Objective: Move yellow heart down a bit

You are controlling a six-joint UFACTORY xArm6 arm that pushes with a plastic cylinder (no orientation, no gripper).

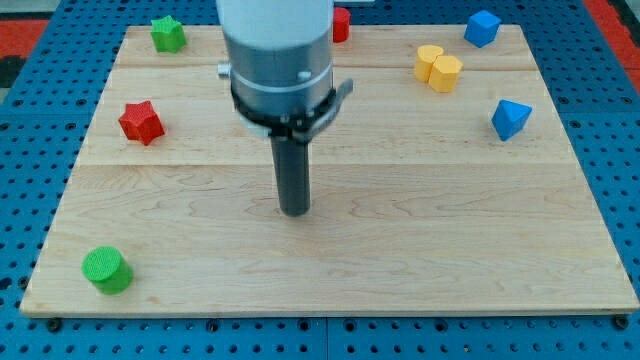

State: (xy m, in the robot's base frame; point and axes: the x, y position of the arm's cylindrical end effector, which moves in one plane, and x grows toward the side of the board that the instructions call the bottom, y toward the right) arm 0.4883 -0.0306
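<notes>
Currently my tip (294,211) rests on bare board (400,250) near frame centre, touching no block. Yellow heart (438,68) lies upper right, well apart. Blue blocks (481,27) (510,118) are right of it. Red star (141,121) sits left, green cylinder (106,270) lower left.

two green blocks (168,33), two red (141,122), two blue (510,118), two yellow (438,68)

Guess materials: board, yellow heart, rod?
Board: pale wood, smooth, planks and grain lines visible. Yellow heart: probably plastic, uniform saturated colour, matte; could be painted. Rod ending in my tip: dark, slightly glossy, metal or plastic, can't tell; it sits mid-board, well left of and below the heart.
</notes>
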